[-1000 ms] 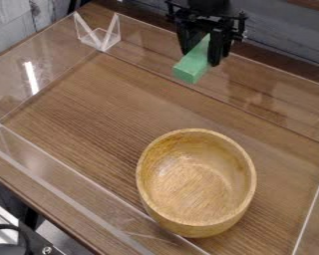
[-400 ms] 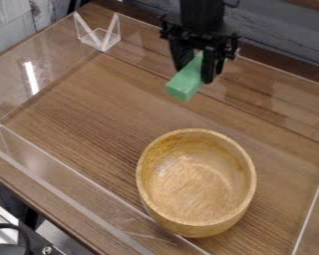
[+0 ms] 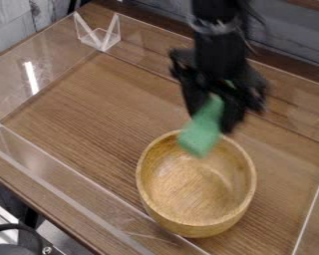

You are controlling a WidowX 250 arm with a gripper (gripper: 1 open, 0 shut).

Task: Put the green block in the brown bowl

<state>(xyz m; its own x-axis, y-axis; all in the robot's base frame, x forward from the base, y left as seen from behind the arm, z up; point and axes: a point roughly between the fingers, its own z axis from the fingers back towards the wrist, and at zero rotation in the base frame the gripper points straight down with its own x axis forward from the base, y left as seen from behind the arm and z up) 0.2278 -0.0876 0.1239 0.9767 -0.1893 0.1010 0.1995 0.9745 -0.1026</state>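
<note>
The dark gripper (image 3: 209, 100) was closed on the green block (image 3: 199, 133), its fingers gripping the upper part of the bar while the lower part hung free beneath them. The arm (image 3: 218, 32) reached down from twelve o'clock, black and bulky, covering much of the upper middle of the view.

The block, tilted with its lower end toward seven o'clock, showed over the twelve o'clock part of the brown bowl (image 3: 194, 222). It was probably held above the rim rather than touching it, though the blur around the fingertips made that hard to judge.

The bowl sat on the wooden table (image 3: 72, 120) at about five o'clock in the view, its round inside facing up. A clear, angular holder (image 3: 99, 33) stood at eleven o'clock near the table's far edge, and black cables (image 3: 19, 235) curled at seven o'clock.
</note>
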